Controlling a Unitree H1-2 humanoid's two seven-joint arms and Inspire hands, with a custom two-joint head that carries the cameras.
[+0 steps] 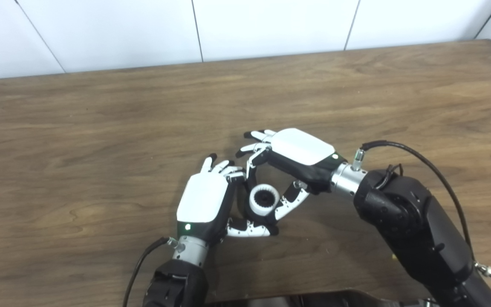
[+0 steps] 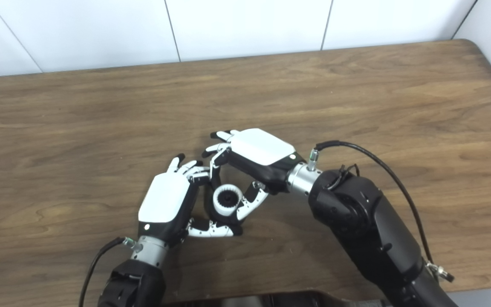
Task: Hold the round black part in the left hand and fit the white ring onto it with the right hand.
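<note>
Ring (image 1: 264, 201), white, was seated around black part (image 1: 264, 198), lower centre of frame, axis upward; left hand (image 1: 205, 200) fingers curled behind, right hand (image 1: 298, 155) fingertips pinched on rim.

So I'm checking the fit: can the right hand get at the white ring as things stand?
Probably yes. The right hand already brackets the white ring, which sits around the round black part by the left hand. Nothing lies between them on the table.
</note>
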